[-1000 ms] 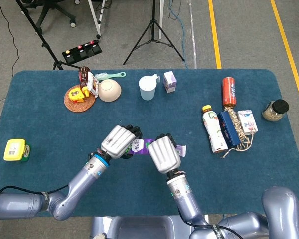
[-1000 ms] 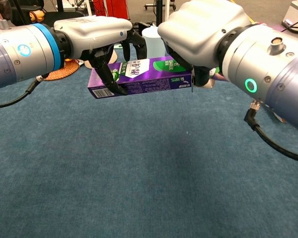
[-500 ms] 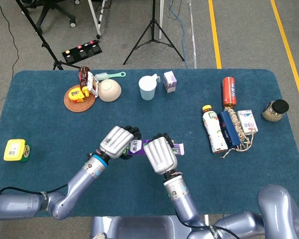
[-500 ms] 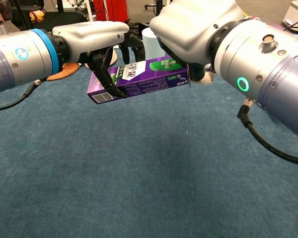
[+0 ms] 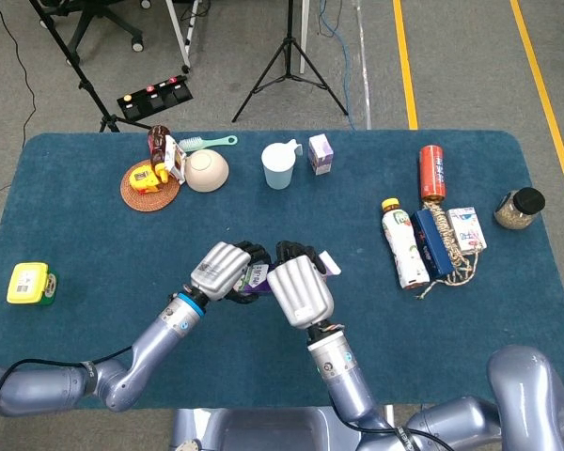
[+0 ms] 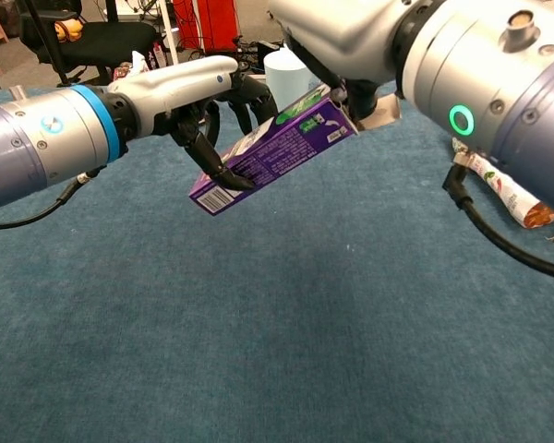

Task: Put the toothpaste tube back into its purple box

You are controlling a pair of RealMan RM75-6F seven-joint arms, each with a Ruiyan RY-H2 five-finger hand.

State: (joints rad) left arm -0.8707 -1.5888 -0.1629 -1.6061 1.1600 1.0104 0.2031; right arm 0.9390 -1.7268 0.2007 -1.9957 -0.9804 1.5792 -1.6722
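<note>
Both hands on the purple box (image 6: 275, 153), held clear above the blue bench (image 6: 258, 351) near its front middle. Left hand (image 6: 203, 101) has its dark fingers (image 6: 208, 152) wrapped around the box's lower, barcode end. Right hand (image 6: 346, 41) clamps the raised end, where the flap (image 6: 380, 109) is open. Box tilts up toward the right. Toothpaste tube not visible.

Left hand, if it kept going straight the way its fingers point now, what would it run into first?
The left hand already grips the purple box, so it has no free travel. Carried on past the box, it would probably meet the right hand at the raised end, though depth is unclear.
</note>
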